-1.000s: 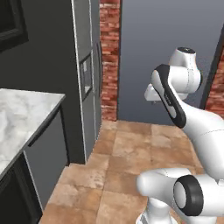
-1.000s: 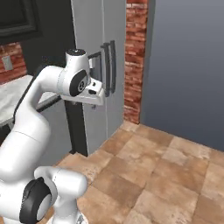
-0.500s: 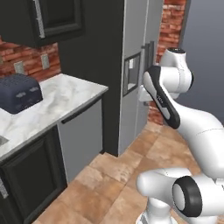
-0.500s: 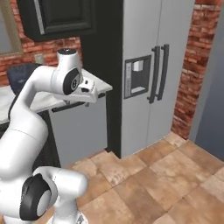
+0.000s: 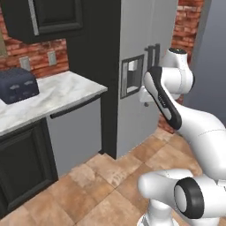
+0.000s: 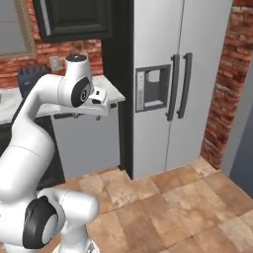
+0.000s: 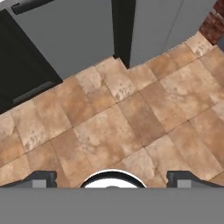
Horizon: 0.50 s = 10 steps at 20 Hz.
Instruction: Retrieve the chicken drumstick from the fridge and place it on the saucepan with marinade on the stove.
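Fridge (image 6: 168, 84) stands against the back wall, tall and light grey, both doors shut. Two dark vertical handles (image 6: 179, 86) sit side by side at the seam between the doors. A dispenser panel (image 6: 152, 88) is set into the left-hand door, beside the handles. In the left base view the same fridge (image 5: 141, 57) is seen more from the side, its dispenser partly behind the arm. The drumstick cannot be seen with the doors closed.

A black upright panel runs down the fridge's left side. Next to that comes a grey appliance front with a dark bar handle (image 5: 75, 108), under a pale marble counter (image 5: 48, 95). A dark blue toaster (image 5: 16, 84) sits on the counter near the brick wall. Black upper cabinet (image 6: 74, 20) hangs above the counter; black lower cabinet (image 5: 24, 165) sits below it to the left.

Brick wall (image 6: 222, 84) stands to the right of the fridge. Floor (image 6: 163, 202) is tan stone tile.

The arm is folded in front of the counter and fridge, hand pointing down. In the hand view the gripper (image 7: 112, 179) faces the floor tiles, fingertips (image 7: 41, 178) set wide apart at either side, nothing between them: released, empty. The base of the fridge and the grey appliance front run along the top of that view.
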Available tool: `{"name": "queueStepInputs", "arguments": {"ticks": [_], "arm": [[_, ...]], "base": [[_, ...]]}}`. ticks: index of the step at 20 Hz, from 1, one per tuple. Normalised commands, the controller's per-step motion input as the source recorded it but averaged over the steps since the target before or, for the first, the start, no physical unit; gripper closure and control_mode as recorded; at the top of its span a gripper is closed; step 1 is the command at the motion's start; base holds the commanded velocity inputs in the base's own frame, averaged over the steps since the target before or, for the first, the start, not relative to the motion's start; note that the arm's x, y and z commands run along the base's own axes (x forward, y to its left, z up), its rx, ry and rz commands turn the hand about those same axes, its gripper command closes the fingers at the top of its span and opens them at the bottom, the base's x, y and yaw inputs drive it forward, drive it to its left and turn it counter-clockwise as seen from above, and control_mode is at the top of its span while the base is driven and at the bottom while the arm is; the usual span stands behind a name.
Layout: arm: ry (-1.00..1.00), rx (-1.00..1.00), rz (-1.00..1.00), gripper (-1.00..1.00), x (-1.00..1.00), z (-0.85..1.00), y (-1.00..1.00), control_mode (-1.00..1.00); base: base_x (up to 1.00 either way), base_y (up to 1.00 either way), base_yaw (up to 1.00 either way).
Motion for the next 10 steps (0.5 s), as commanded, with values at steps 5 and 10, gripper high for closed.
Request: {"name": "queueStepInputs", "arguments": {"ticks": [5,10], "arm": [[0.00,0.00,0.00,-1.00,0.00,0.00,0.00,1.00],[0.00,0.00,0.00,-1.00,0.00,0.00,0.00,1.00]], "base": [[0.00,-1.00,0.42],[0.04,-1.00,0.42]]}}
